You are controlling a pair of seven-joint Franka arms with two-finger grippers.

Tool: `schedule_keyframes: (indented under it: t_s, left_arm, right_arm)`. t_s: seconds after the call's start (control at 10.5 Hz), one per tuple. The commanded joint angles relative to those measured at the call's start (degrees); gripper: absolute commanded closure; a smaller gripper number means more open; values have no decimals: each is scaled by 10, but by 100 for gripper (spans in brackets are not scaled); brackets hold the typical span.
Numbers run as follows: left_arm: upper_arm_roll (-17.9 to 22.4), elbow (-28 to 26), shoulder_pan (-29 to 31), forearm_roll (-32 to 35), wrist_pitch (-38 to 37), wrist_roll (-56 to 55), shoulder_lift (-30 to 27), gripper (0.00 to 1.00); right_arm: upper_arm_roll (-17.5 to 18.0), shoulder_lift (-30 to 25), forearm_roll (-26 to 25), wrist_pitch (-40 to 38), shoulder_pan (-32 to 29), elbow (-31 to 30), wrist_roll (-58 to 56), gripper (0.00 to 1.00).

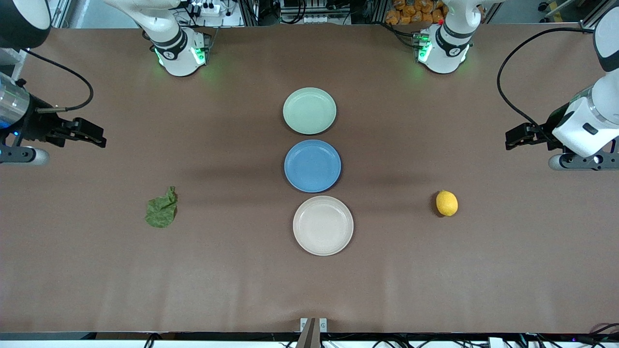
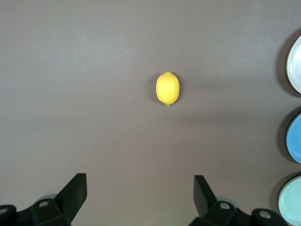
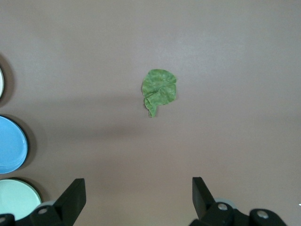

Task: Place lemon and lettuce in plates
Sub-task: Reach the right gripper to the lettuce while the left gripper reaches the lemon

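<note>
While nothing was yet held, one lemon [image 1: 447,203] lay on the bare table [image 1: 483,270] at the right of the front frame, toward the left arm's end, well apart from the plates. One lettuce [image 1: 162,209] leaf lay at the left of the frame, toward the right arm's end, equally clear of them. Three plates stood in a column at the frame's middle: one mint green plate [image 1: 309,110] uppermost, one blue plate [image 1: 312,165] just below it, and one beige-cream plate [image 1: 323,225] lowest, nearest the front camera; all three were bare. Two grippers hung at the frame's edges: the left gripper [image 1: 513,137] at the right edge over bare table, the right gripper [image 1: 94,136] at the left edge likewise. Only the wrist views showed the jaws plainly: the left wrist view had its fingers [image 2: 75,190] spread wide with the lemon centred, and the right wrist view had its fingers [image 3: 74,194] spread wide with the lettuce centred.
</note>
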Motion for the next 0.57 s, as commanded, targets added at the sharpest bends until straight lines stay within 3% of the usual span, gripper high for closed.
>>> schedule_keyframes:
  t_s: [0.0,0.47]
  left_arm:
    - [-2,-7,2,-13,6,1,-4,0]
    - [-3,-7,0,-13,8,1,3,0]
  right_arm:
    - [0,8,6,-1,-2,0,-5,0]
    - [0,27,6,18,-3,-7,-5,0]
